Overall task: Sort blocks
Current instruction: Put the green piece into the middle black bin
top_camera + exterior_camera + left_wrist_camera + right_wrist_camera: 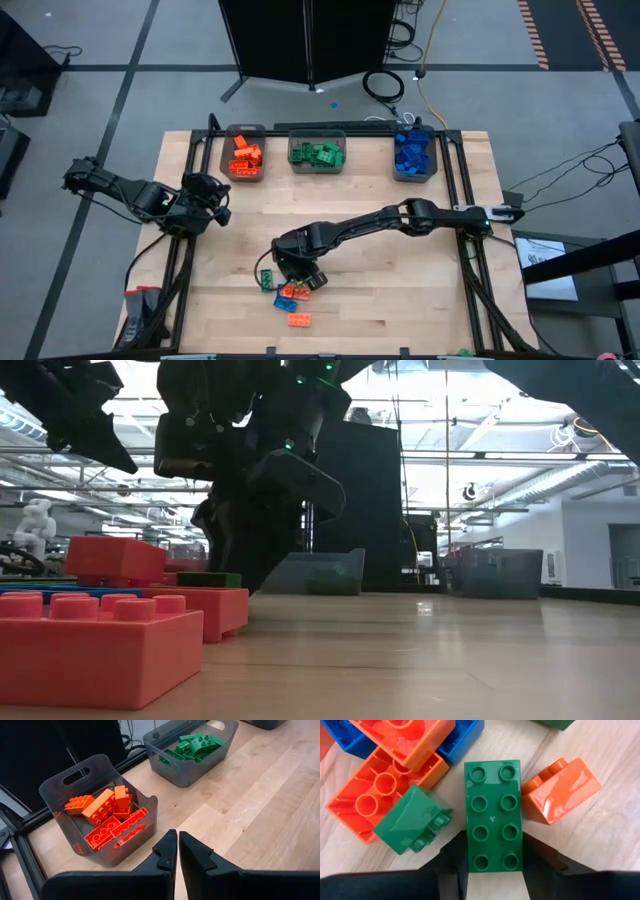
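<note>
A loose heap of blocks (290, 293) lies near the table's front edge. My right gripper (300, 272) points down into it and is shut on a green eight-stud block (493, 815). Beside that block lie a small green block (412, 820), an orange block (562, 790), an upturned orange block (375, 795) and a blue one (465, 740). My left gripper (177, 855) hangs shut over the table's left side, near the bin of orange blocks (107, 815), and touches nothing. My right gripper pinches the green eight-stud block by its two long sides (468, 852), near one end, between its two fingers (451, 862). The fingers come from above, steeply down, and stand across the block. The block lies flat, studs up, on the table.
Three grey bins stand along the far edge: orange blocks (245, 153), green blocks (317, 152), blue blocks (414, 155). One orange block (299, 320) lies apart at the front edge. Bare wood (400, 290) stretches to the right of the heap.
</note>
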